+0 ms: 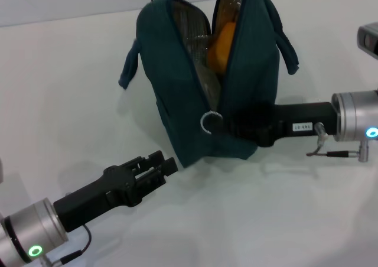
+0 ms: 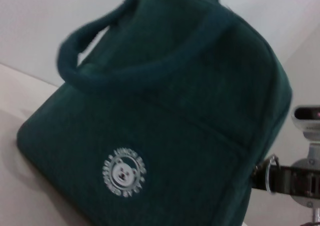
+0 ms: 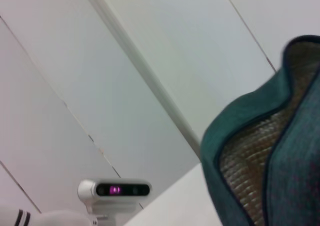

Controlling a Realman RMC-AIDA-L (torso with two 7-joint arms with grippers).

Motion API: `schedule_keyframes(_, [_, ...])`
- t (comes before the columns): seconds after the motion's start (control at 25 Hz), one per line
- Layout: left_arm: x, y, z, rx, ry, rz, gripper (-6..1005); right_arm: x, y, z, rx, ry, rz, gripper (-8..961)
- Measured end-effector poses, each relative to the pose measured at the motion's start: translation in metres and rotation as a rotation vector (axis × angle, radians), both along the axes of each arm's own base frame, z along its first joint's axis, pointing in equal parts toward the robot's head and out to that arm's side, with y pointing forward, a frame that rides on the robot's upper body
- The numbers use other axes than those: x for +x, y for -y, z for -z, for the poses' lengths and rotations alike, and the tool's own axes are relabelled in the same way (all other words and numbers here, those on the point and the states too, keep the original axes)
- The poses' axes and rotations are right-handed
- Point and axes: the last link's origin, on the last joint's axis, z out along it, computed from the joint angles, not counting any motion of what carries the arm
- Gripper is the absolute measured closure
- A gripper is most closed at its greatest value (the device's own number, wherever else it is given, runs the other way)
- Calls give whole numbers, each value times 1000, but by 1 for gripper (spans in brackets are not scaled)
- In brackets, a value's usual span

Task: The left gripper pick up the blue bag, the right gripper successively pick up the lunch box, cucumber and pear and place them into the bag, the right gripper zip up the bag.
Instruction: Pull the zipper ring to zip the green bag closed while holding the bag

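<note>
Black and matte, our right tool (image 1: 227, 125) is at the metal ring pull (image 1: 210, 122); whether it grips we cannot tell. The blue bag (image 1: 177, 90) stands unzipped on the worktop (image 1: 283, 214), the pear (image 1: 223, 45) inside. Left tool (image 1: 168, 163) sits together beside the bag's base. We judge zipping is next: pull upward steadily.

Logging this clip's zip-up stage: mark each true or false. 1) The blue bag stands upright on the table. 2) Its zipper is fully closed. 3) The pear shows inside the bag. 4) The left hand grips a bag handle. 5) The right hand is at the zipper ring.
1) True: the blue bag stands on the table.
2) False: the zipper gapes open, foil lining showing.
3) True: the pear sits in the opening.
4) False: the left hand is near the bag's lower corner, holding nothing.
5) True: the right hand is at the ring pull.
</note>
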Motion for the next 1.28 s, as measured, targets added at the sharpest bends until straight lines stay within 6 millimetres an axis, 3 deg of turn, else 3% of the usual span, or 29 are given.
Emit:
schedule_keyframes(0.44, [1,-11,2,85,-24,-4,517,-17,-10,6,-20,-27,-19,947])
schedule_keyframes(1.28, [0,-23,11,134,-97,-26,517,-28,-7,4,-56,-101,-33,946])
